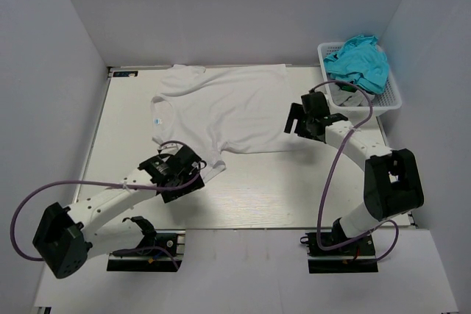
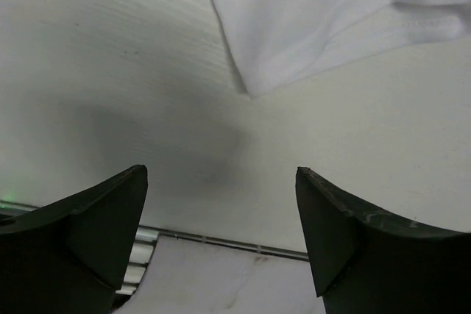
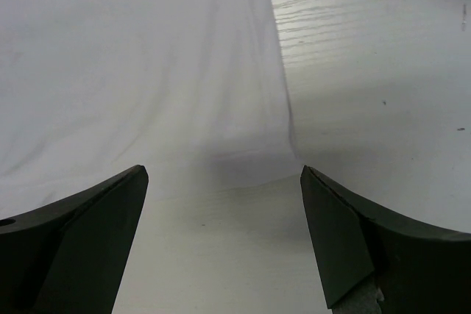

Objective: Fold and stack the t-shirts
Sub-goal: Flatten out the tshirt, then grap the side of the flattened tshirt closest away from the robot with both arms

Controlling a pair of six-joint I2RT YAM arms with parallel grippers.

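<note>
My left gripper hides part of the lower sleeve of the t-shirt. It lies flat at upper centre of the worktop, neck left, hem right. That gripper and my right gripper both gape wide, empty.

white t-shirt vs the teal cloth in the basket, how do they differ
The white t-shirt lies spread mostly flat; the teal cloth is bunched in a heap. The white t-shirt is on the table, the teal cloth in the basket. The white t-shirt is plain white, the teal cloth blue-green. Both are soft cloth.
</note>
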